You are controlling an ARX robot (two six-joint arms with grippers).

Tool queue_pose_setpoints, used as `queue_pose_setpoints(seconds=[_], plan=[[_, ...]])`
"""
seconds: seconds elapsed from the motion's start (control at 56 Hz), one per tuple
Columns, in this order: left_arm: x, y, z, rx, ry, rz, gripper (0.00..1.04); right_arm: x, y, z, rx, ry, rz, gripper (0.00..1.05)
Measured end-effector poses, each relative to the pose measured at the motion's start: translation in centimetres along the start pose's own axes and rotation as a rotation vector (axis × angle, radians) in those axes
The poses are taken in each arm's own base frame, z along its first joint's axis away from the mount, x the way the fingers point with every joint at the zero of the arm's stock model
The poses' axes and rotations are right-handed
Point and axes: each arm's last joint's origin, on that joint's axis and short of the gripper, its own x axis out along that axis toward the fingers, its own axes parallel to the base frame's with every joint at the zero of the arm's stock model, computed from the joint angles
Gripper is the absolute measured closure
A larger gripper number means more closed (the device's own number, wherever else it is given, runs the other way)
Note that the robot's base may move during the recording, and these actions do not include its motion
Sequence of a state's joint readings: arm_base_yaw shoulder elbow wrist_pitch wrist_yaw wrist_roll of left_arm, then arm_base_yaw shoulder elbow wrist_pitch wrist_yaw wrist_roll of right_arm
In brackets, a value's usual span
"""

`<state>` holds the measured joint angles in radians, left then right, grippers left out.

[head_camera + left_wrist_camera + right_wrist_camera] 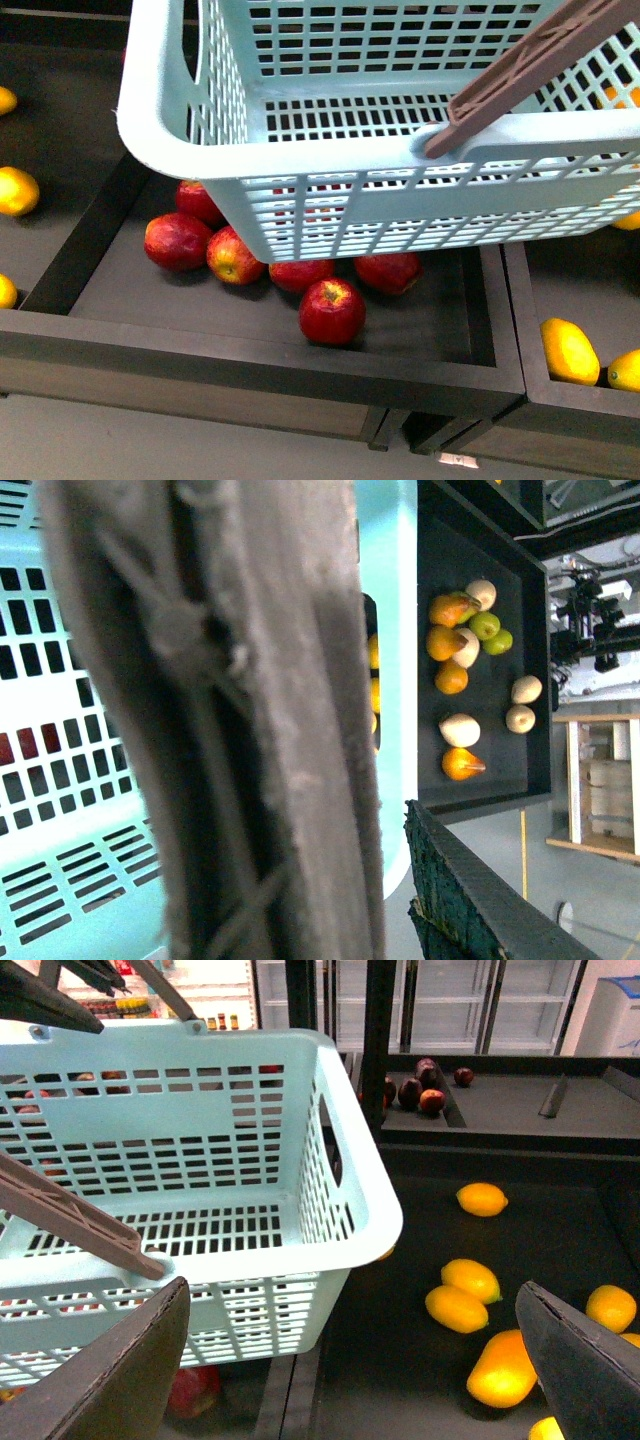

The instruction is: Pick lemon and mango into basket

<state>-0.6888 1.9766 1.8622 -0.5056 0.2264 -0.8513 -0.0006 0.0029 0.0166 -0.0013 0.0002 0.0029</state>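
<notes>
Left tray (70, 130): a roundish yellow fruit, the lemon (15, 190) I'd say, sits at the far left edge of the front view. It is on my right arm's side and well apart from everything else.

Left gripper: the wrist view is filled by the brownish handle (250, 720) and the jaws are hidden, so I can't tell if they are clamped. The basket (180, 140) hangs tilted in the air, so I judge I'm carrying it by that handle. It hangs above the apples (331, 310) in the middle tray (250, 345), apart from them, and I see no fruit inside.

Right gripper (350, 1295): spread wide with nothing between the fingers (130, 1370), just beside the basket's end corner.

Right tray (560, 410): the mango (568, 350) is an elongated oval near the front wall. Its long axis runs roughly near-to-far, slightly slanted, and my left arm is clearly the nearer one.

The right wrist view shows several orange-yellow ovals (503, 1368) on the dark floor past the basket. The nearest lies close by one open finger, off-centre, on the side away from the basket. The next move, I judge, is to shift the right gripper away from the basket, centre over that fruit and close across its short axis.
</notes>
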Motion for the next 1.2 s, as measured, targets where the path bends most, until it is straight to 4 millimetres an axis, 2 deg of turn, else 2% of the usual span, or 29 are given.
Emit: queue_pose_setpoints(seconds=[0.482, 0.554, 0.607, 0.661, 0.786, 0.893, 1.054, 1.196], plan=[[0.1, -0.5, -0.5, 0.015, 0.010, -0.015, 0.78, 0.0, 0.0, 0.0, 0.000, 0.001, -0.001, 0.09], [0.1, -0.5, -0.5, 0.018, 0.010, -0.015, 0.78, 0.0, -0.1, -0.1, 0.095, 0.127, -0.112, 0.09], [0.1, -0.5, -0.5, 0.018, 0.011, -0.016, 0.78, 0.1, -0.5, -0.4, 0.237, 0.259, -0.261, 0.09], [0.1, -0.5, -0.5, 0.020, 0.011, -0.016, 0.78, 0.2, -1.1, -0.4, 0.349, 0.255, -0.314, 0.09], [0.1, -0.5, -0.5, 0.019, 0.013, -0.017, 0.78, 0.9, -2.8, 1.0, 0.442, 0.165, -0.378, 0.09], [0.2, -0.5, -0.5, 0.019, 0.014, -0.020, 0.78, 3.1, -5.9, 0.9, 0.441, 0.122, -0.546, 0.09], [0.1, -0.5, -0.4, 0.022, 0.009, -0.015, 0.78, 7.8, -8.6, 0.1, 0.455, 0.149, -0.598, 0.09], [0.1, -0.5, -0.4, 0.020, 0.012, -0.018, 0.78, 13.0, -10.6, -3.6, 0.468, 0.309, -0.633, 0.09]])
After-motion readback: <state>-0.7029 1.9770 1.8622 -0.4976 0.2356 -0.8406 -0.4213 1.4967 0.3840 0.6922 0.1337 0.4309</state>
